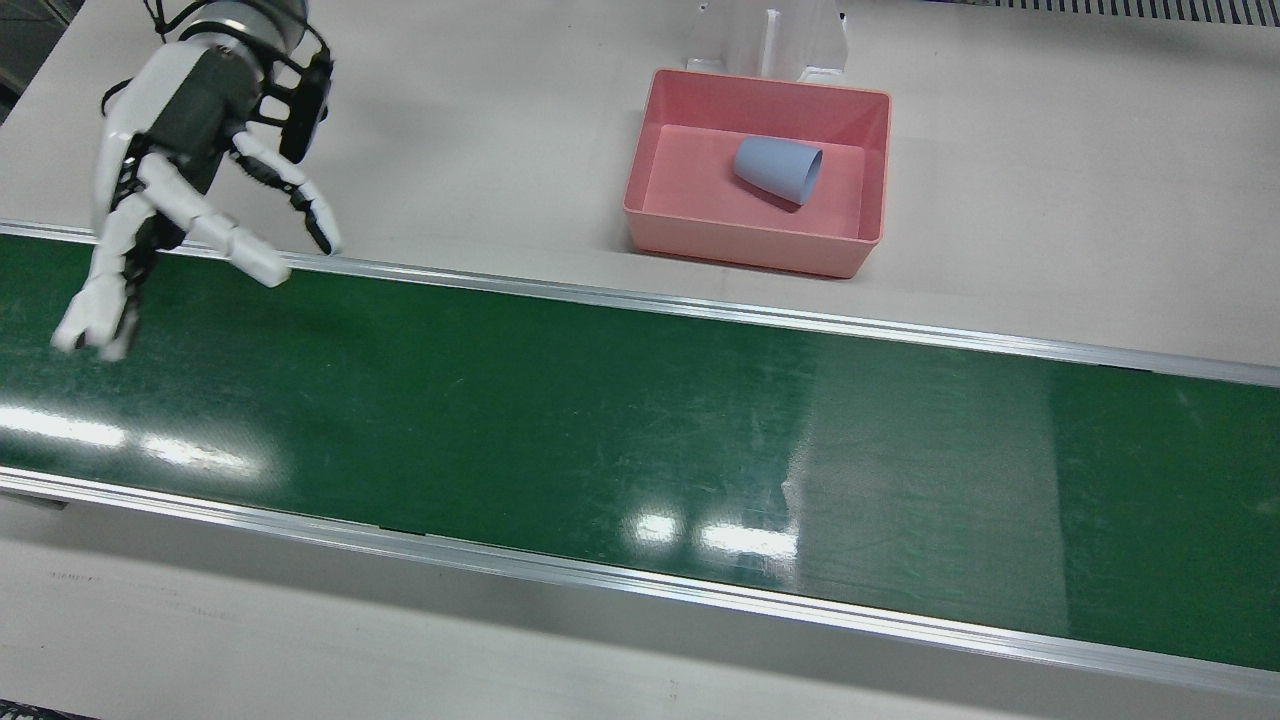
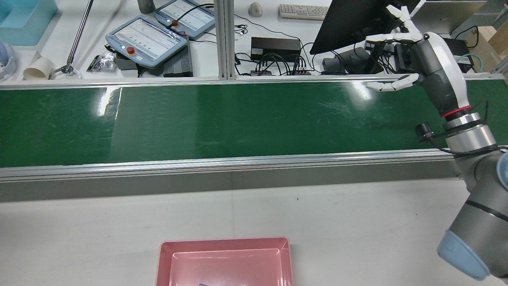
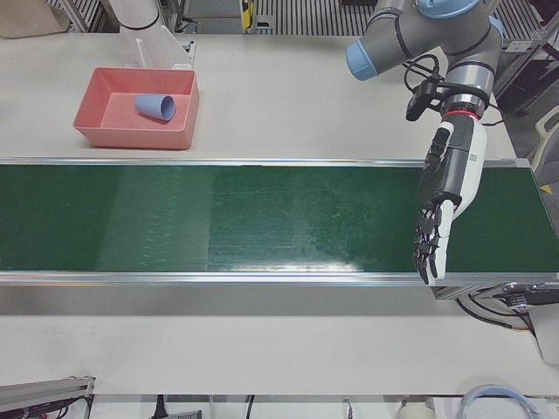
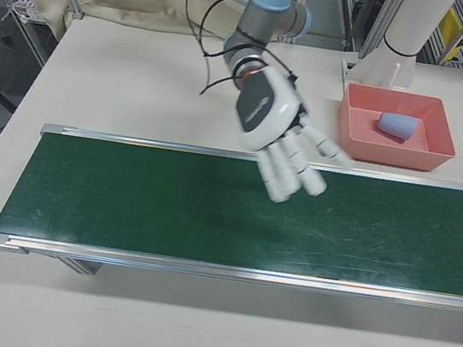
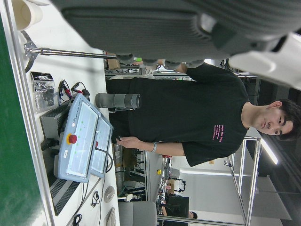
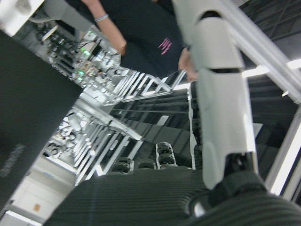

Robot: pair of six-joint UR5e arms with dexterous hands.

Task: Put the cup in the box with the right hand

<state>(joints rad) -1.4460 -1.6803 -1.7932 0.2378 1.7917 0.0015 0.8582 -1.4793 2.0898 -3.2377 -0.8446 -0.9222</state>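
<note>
A blue-grey cup (image 1: 778, 168) lies on its side inside the pink box (image 1: 760, 85), on the white table beside the belt. It also shows in the left-front view (image 3: 155, 106) and the right-front view (image 4: 398, 125). My right hand (image 1: 190, 150) is open and empty, fingers spread, above the belt's near-robot edge and well away from the box. It shows in the rear view (image 2: 428, 67) and the right-front view (image 4: 277, 124). My left hand (image 3: 445, 196) hangs open and empty, fingers pointing nearly level, over the far end of the belt.
A green conveyor belt (image 1: 600, 420) with aluminium rails crosses the table. A white pedestal (image 1: 770, 40) stands right behind the box. Beyond the belt are teach pendants (image 2: 147, 39), a monitor (image 2: 349, 24), cables, and a standing person (image 5: 202, 117).
</note>
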